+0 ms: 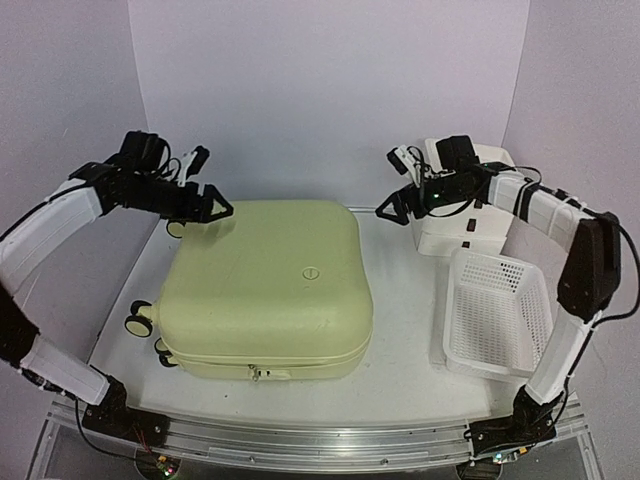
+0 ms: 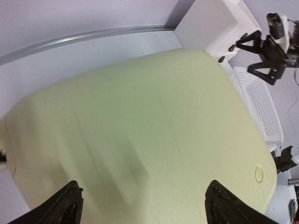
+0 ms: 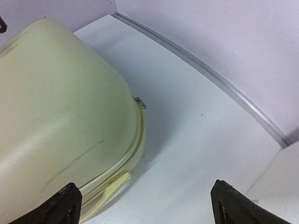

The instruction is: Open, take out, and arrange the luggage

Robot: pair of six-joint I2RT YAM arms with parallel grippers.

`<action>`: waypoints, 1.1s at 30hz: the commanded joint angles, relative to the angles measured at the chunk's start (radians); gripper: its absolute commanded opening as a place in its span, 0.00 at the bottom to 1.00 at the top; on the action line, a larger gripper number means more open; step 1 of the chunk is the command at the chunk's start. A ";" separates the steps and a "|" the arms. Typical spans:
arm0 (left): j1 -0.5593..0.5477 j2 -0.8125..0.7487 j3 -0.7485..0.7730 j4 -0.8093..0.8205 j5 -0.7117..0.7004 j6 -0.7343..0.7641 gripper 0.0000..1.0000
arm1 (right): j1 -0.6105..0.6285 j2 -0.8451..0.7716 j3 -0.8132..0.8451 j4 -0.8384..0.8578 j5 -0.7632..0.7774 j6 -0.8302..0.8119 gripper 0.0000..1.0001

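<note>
The luggage (image 1: pixel 270 285), a pale yellow-green hard-shell suitcase, lies flat and closed in the middle of the table, its wheels (image 1: pixel 140 320) to the left and a small round logo (image 1: pixel 311 270) on top. My left gripper (image 1: pixel 205 210) hovers open above its far-left corner; in the left wrist view the shell (image 2: pixel 140 116) fills the space under the wide-apart jaws (image 2: pixel 144 186), and nothing is held. My right gripper (image 1: pixel 397 205) is open beside the far-right corner, over bare table. In the right wrist view the gripper (image 3: pixel 145 186) is empty, with the suitcase (image 3: pixel 60 102) to its left.
A white drawer box (image 1: pixel 470 200) stands at the back right, just behind the right gripper. A white mesh basket (image 1: pixel 500 310) sits in front of it, right of the suitcase. White walls enclose the table at the back and sides.
</note>
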 commanded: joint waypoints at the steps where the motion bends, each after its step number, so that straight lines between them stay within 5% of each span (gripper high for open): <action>1: 0.001 -0.229 -0.173 -0.183 -0.128 -0.126 0.92 | 0.073 -0.221 -0.085 -0.303 0.275 0.375 0.98; 3: 0.023 -0.294 -0.234 -0.239 -0.143 -0.171 0.92 | 0.073 -0.285 -0.107 -0.430 0.333 0.639 0.98; 7: 0.082 -0.346 -0.328 -0.255 -0.047 -0.228 0.91 | 0.099 -0.398 -0.251 -0.455 0.095 0.861 0.98; 13: 0.093 -0.356 -0.385 -0.217 -0.106 -0.255 0.91 | 0.398 -0.511 -0.352 -0.345 0.200 0.928 0.98; 17: 0.093 -0.330 -0.427 -0.158 -0.018 -0.250 0.90 | 0.518 -0.533 -0.433 -0.193 0.200 1.003 0.98; 25: 0.087 -0.228 -0.482 0.116 0.251 -0.355 0.83 | 0.562 -0.493 -0.498 -0.016 0.277 1.098 0.98; 33: -0.017 0.046 -0.293 0.239 0.271 -0.393 0.81 | 0.557 -0.424 -0.449 -0.019 0.455 1.103 0.98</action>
